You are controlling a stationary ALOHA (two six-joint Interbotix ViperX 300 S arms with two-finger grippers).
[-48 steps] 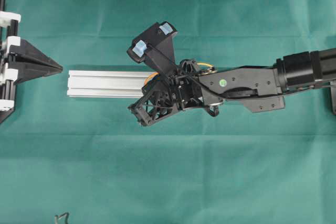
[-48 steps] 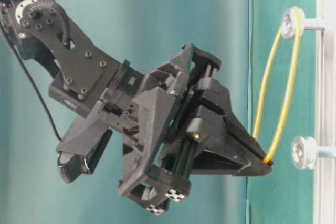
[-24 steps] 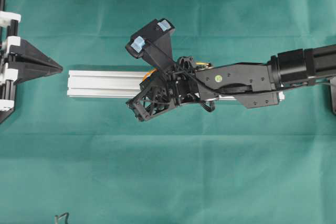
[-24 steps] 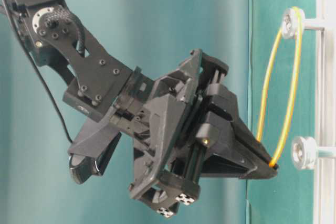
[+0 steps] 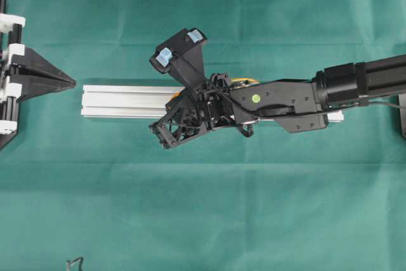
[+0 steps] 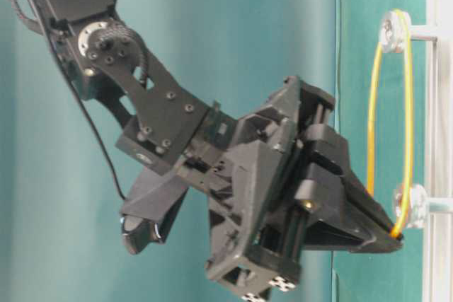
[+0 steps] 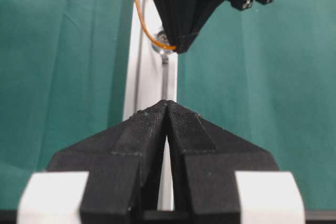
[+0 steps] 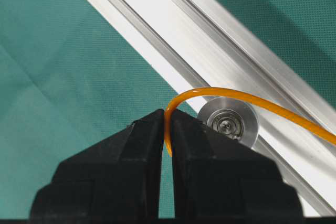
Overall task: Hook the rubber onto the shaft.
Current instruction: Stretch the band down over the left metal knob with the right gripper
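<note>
- Overhead exterior: the right arm lies along the silver rail and hides most of its right half; only a short orange arc of the rubber shows above the wrist, and the right tool is buried under its own black frame, so its grip cannot be read here. The left tool sits at the left edge, tips together, apart from the rail's end. Green table lies open all around.
- Table-level exterior: the rubber is a thin orange-yellow loop, stretched long and narrow. Its top end sits over the upper silver shaft; its bottom end is pinched at the tip of the right tool, right at the lower shaft, partly in front of it. Whether the band is already round that shaft cannot be told. The rail is cut off at the right edge.
- Left wrist: the left tool is closed on nothing, its body filling the lower frame. Beyond it the right tool hangs tip-down over the rail, the band curving up from its tip; the shaft behind is mostly hidden.
- Right wrist: the right tool is clamped on the rubber, which arches up out of the tips and over the top of the round silver shaft head, just beside the right tip, then runs off the right edge.
</note>
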